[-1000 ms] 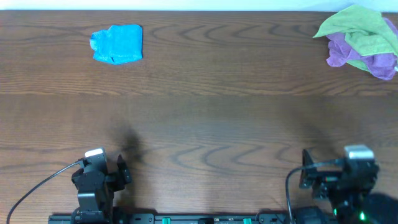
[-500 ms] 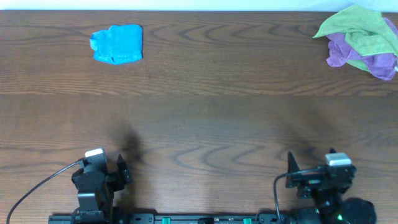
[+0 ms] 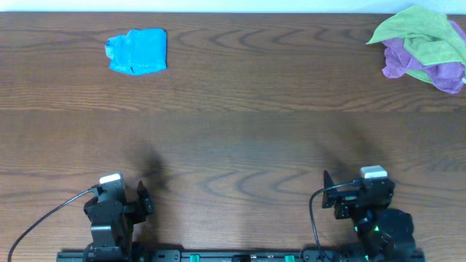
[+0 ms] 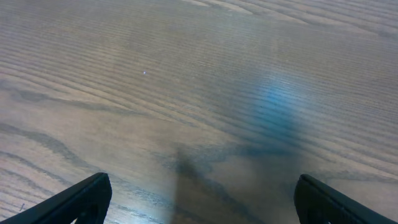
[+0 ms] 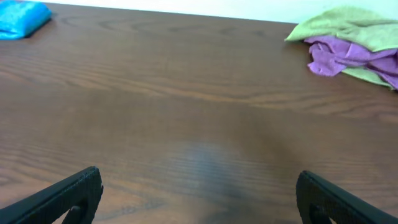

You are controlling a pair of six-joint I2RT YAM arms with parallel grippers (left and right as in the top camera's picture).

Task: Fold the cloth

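Note:
The cloth (image 3: 137,51) is a bright sky-blue bundle, folded small, at the far left of the wooden table (image 3: 240,138). It also shows in the top left corner of the right wrist view as the cloth (image 5: 22,11). My left gripper (image 3: 116,198) rests at the near edge, far from it, and the left gripper (image 4: 201,199) is open over bare wood. My right gripper (image 3: 358,195) sits at the near right edge. In its own view the right gripper (image 5: 199,199) is open with nothing between the fingers.
A lime-green cloth (image 3: 419,33) lies crumpled over a purple cloth (image 3: 397,62) at the far right corner, seen also as the green cloth (image 5: 348,22) and purple cloth (image 5: 348,56). Cables trail from both grippers down to the near edge.
The right arm has shifted left along the near edge. The left arm and the cloth have not moved.

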